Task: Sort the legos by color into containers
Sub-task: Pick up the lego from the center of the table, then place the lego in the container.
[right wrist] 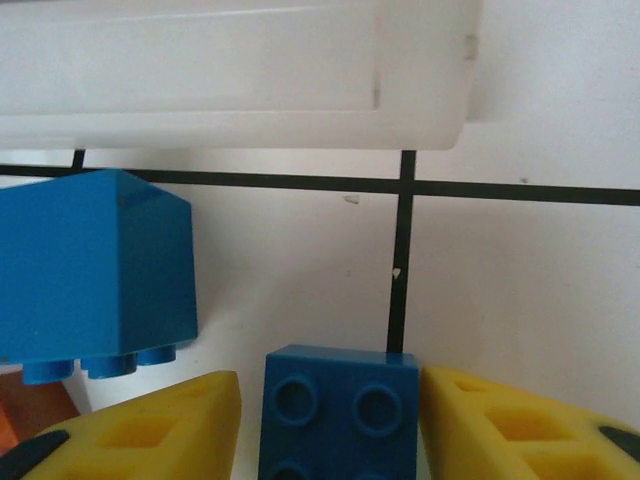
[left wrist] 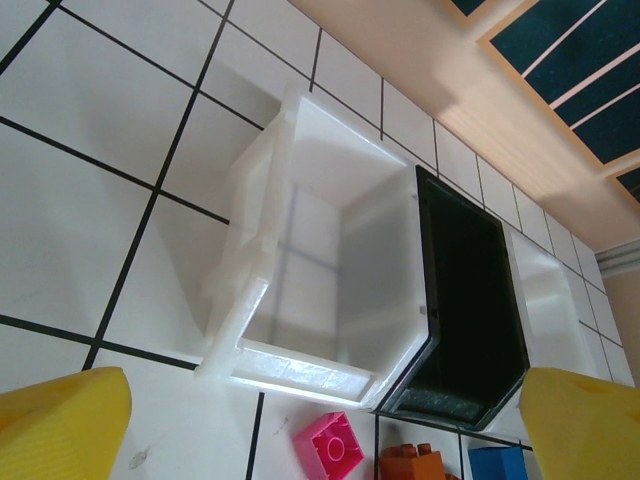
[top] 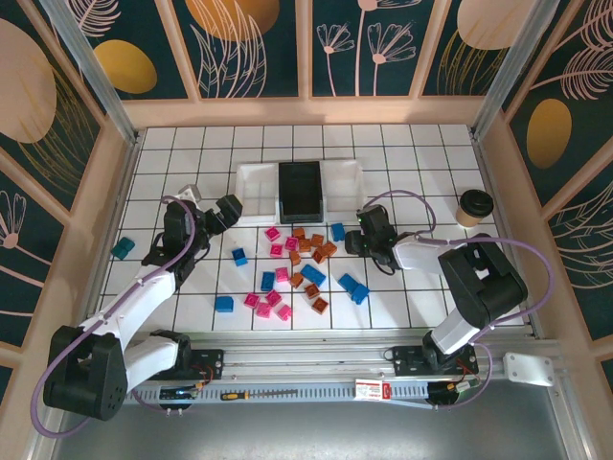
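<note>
yellow fingers (right wrist: 150, 430) of the right gripper (right wrist: 330, 400) sit closest, one on each side of a blue brick (right wrist: 338, 415) that lies studs-up on the white tile. the right finger looks to be against the brick, and a thin strip of floor shows on the other side. whether they pinch it already i can't tell. just to its left a second blue brick (right wrist: 95, 265) lies on its side, studs toward the lens. beyond both runs the long wall of a white tray (right wrist: 230, 75).

from above, the right gripper (top: 352, 241) is down at the right edge of the pile. the legos (top: 292, 273), pink, orange-brown and blue, lie scattered over the tiles in the middle of the table between the two arms. behind them three trays stand side by side, touching: a left white tray (top: 255, 192), a black tray (top: 300, 190) in the middle and a right white tray (top: 345, 182).

the left gripper (top: 209, 203) hangs just left of those trays, tilted toward them. in its own camera its fingers (left wrist: 60, 420) are spread wide with nothing between them. off to its right lie a pink brick (left wrist: 333, 447), an orange brick (left wrist: 410, 463) and a blue one (left wrist: 497, 463), all on the floor just short of the trays.

a teal block (top: 122, 248) sits alone far left. a paper cup (top: 472, 206) stands far right.
</note>
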